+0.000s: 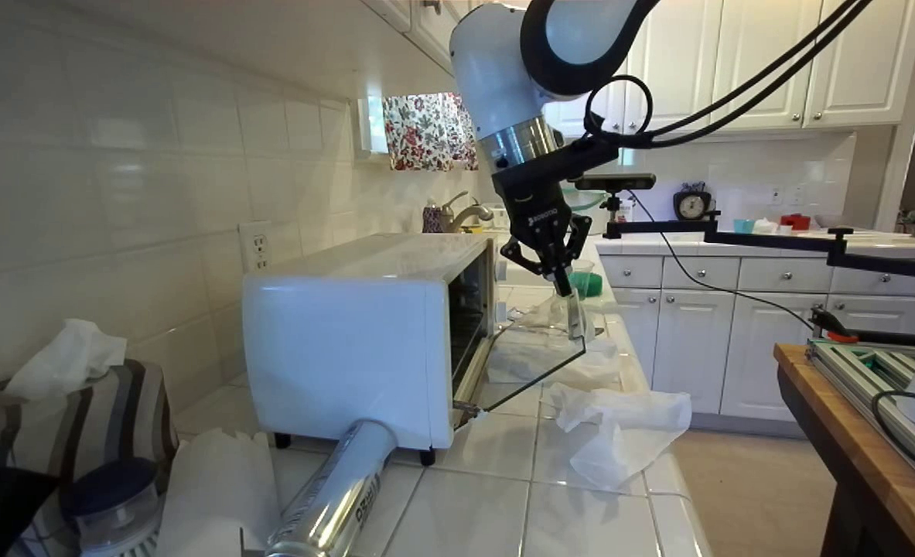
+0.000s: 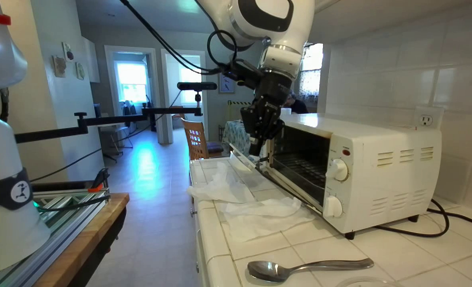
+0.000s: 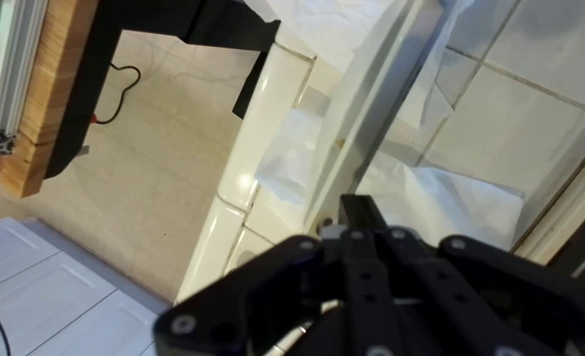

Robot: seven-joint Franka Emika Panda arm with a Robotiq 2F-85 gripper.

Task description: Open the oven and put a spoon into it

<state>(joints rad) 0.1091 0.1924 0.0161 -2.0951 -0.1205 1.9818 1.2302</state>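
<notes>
Exterior view: nearest, I log a spoon (image 2: 315,264) on the tiled counter (image 2: 327,240), beyond it the white oven (image 2: 357,179), its door (image 3: 381,104) (in my wrist view) slanting open, then my gripper (image 2: 255,149) near the door's outer edge, jaws pressed together, and a brown chair (image 2: 198,150) well behind.

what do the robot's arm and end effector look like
The arm is white and rounded, with dark curved joint trim and a silvery band. The end effector is black and angular, with jointed linkages and ROBOTIQ lettering. Black cables, one looped, lead toward it.
</notes>
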